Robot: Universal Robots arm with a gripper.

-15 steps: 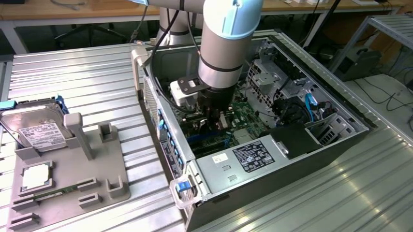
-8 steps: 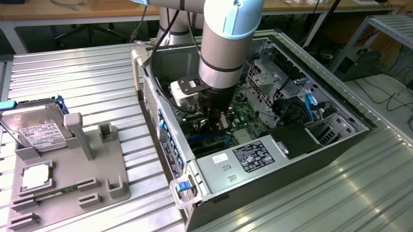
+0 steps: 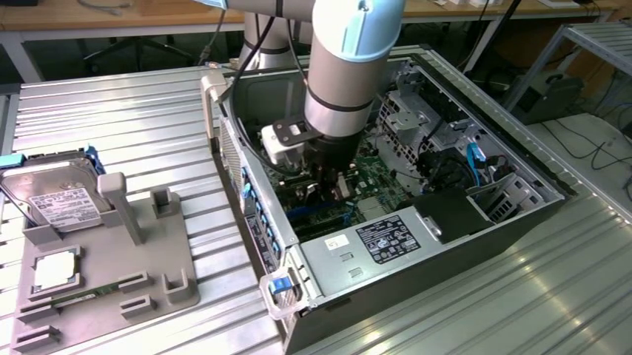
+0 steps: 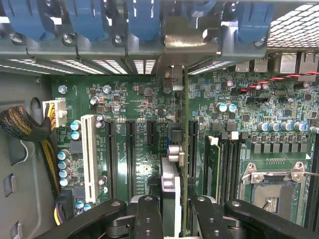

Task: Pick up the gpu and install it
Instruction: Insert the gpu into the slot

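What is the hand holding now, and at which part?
The hand holds the gpu edge-on by its upper edge, fingers on both faces, over the motherboard slots.

setting: robotics lab or test workshop
work surface: ribbed metal table (image 3: 129,118)
robot: Universal Robots arm (image 3: 348,66) standing over an open computer case (image 3: 395,244)
fixture: grey moulded parts holder (image 3: 109,274) with a hard drive (image 3: 61,194) and other loose PC parts slotted in
background: wooden desks (image 3: 99,15) along the far edge, cables (image 3: 582,144) on the floor, metal rack (image 3: 597,44) at the exterior view's right
case interior: green motherboard (image 4: 134,104), blue slot latches (image 4: 89,20)
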